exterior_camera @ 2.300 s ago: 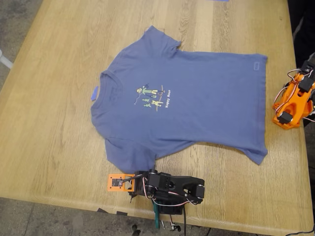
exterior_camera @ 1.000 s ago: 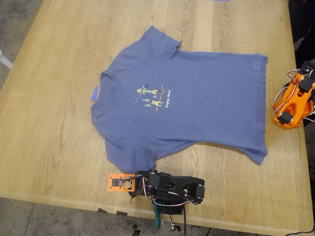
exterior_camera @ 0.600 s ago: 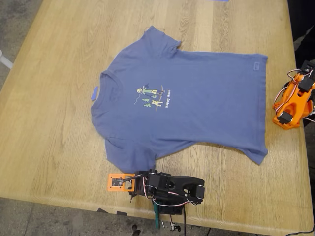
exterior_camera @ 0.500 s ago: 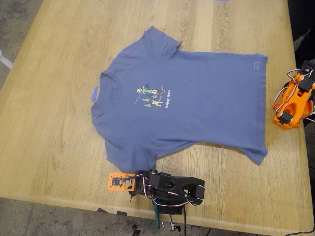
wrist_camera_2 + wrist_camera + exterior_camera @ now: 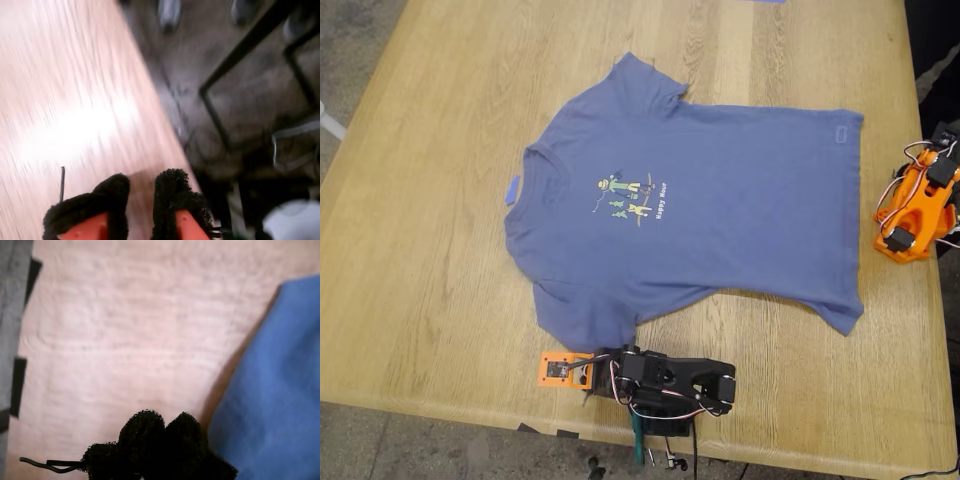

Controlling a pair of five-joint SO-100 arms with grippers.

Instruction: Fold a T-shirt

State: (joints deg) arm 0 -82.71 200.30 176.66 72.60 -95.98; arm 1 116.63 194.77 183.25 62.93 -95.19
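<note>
The T-shirt (image 5: 720,200) lies flat mid-table (image 5: 440,300). At its exterior-view 6 o'clock, the first end effector (image 5: 162,432), pads together, should open before pinching the sleeve (image 5: 582,318); the second end effector (image 5: 140,195) is nearly closed

T-shirt (image 5: 720,215): slate-blue, short-sleeved, spread flat and unfolded, print side up. Collar points toward the exterior view's left, hem toward its right, both sleeves spread out. A small colourful cartoon print (image 5: 628,196) with white text sits on the chest; fabric shows only minor wrinkling.
</note>
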